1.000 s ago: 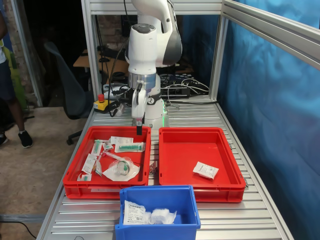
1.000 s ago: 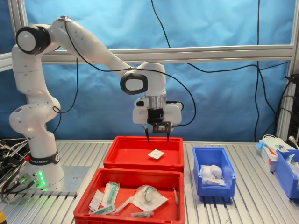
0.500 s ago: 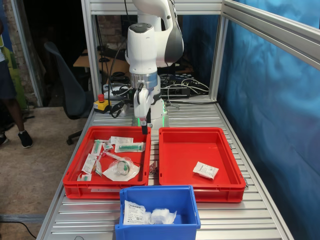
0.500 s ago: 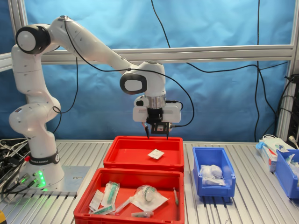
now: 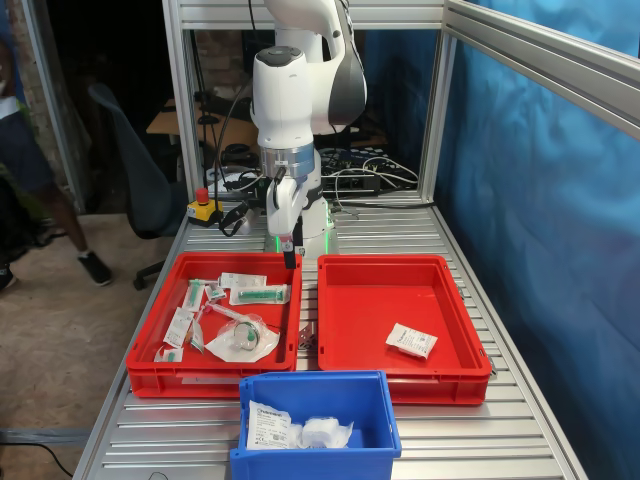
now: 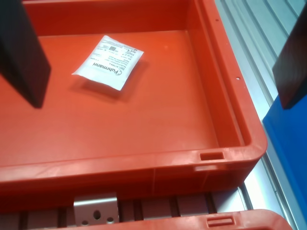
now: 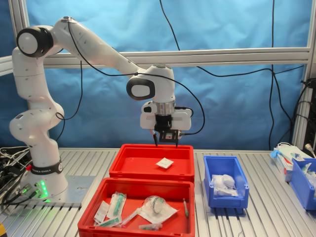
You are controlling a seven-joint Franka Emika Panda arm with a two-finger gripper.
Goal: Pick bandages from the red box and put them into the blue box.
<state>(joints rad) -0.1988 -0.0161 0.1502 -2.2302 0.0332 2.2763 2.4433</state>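
Note:
The red box (image 5: 400,384) holds one flat white bandage (image 5: 411,340) with printed text, lying on its floor. In the second exterior view this red box (image 7: 148,173) is the farther tray and the bandage (image 7: 164,163) lies near its middle. My gripper (image 5: 288,256) hangs open and empty over the box's edge beside the other tray, well above the bandage (image 6: 109,61). Its two dark fingers (image 6: 21,52) frame the wrist view. The blue box (image 5: 315,464) stands in front with two white bandage packets (image 5: 271,426) inside. These packets (image 7: 223,181) also show in the second exterior view.
A second red tray (image 5: 150,375) beside the red box is cluttered with syringe packs (image 5: 262,294), tubing and a mask (image 5: 243,338). A metal frame post (image 5: 436,110) and a blue curtain stand on the first exterior view's right. A person (image 5: 35,170) stands outside the frame.
The gripper has shifted a little toward the first exterior view's right; it has barely moved in the last half second. The person outside the frame has stepped closer.

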